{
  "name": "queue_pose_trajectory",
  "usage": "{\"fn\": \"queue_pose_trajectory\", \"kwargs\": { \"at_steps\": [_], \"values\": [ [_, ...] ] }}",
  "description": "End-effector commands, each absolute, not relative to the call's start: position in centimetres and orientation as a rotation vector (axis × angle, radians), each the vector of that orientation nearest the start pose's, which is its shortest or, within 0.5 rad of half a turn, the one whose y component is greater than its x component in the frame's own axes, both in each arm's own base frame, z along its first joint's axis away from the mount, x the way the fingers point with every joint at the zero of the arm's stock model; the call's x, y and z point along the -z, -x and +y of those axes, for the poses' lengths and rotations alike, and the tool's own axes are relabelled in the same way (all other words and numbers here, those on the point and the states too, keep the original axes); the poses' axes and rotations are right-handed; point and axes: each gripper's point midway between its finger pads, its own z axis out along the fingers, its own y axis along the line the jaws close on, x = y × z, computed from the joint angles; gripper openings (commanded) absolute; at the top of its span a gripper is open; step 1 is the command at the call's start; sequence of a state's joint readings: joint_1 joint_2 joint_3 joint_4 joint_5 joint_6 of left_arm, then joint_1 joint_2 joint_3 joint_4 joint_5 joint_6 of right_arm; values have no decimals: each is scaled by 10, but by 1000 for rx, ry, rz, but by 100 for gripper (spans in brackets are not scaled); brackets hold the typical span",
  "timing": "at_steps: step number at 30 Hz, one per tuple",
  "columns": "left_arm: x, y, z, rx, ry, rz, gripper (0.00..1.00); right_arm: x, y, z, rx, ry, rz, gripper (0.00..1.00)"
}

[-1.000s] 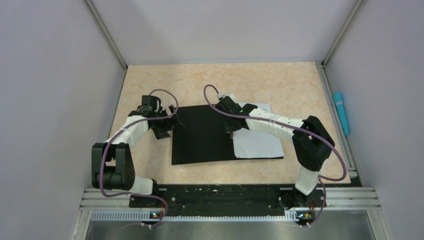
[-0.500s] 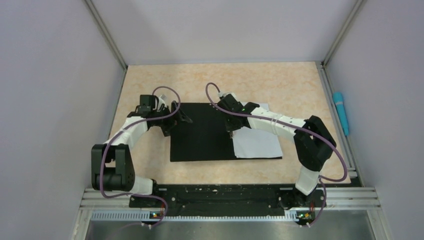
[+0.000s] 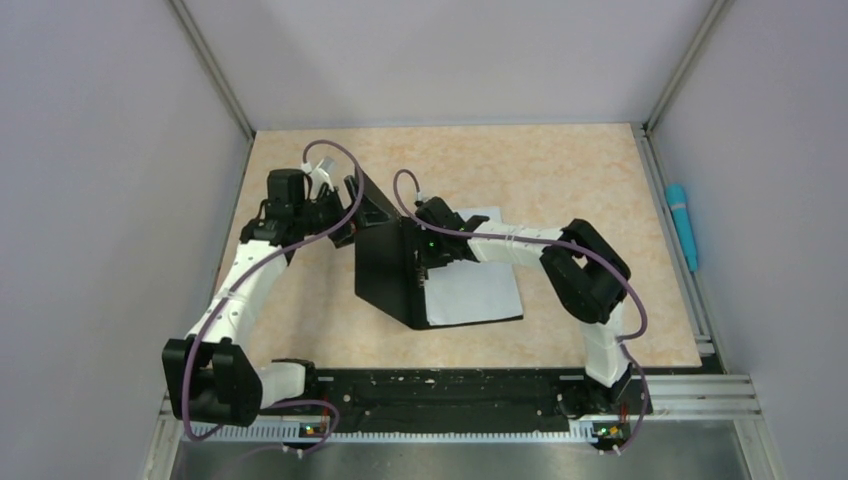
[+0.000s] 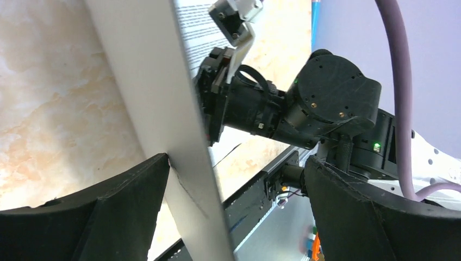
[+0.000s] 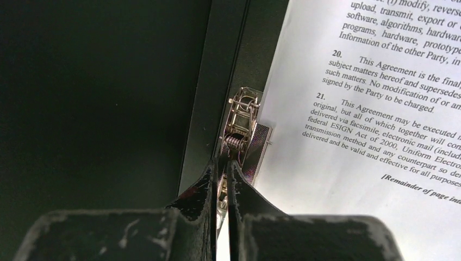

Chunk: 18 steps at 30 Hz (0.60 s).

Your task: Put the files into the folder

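The folder [image 3: 385,265] cover, flat on the desk [image 3: 560,170] a second ago, now tilts up between the released left jaws; the right jaws stay clenched on the metal clip [image 5: 239,125]; the files [image 3: 470,290] lie inside beside it, so closing seems underway.

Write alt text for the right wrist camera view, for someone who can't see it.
The right gripper, fingers shut, pinches the lower end of the metal spine clip inside the folder. Black folder interior fills the left; the files, printed white sheets, lie right of it.
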<state>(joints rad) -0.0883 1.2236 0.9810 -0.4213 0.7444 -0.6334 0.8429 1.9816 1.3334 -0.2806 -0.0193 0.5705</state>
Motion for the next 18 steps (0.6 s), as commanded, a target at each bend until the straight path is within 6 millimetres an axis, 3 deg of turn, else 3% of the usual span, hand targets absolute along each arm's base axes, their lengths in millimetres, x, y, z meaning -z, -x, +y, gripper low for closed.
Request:
{"fn": "queue_pose_trajectory", "kwargs": {
  "at_steps": [1,4,8,12,18],
  "values": [
    [-251,-297,-174,1234,113,2228,99,-82,-303,428,-883,311,2450,8],
    [-260,-297,-187,1244,65,2219,99,-108,-309,413,-905,251,2400,28],
    [-271,-299,-209,1259,-11,2204,99,-148,-316,373,-925,143,2323,39],
    [-273,-302,-239,1291,-80,2209,99,-178,-319,312,-801,42,2263,47],
    [-269,-303,-302,1351,-209,2207,99,-215,-311,220,-582,-102,2151,54]
  ]
}}
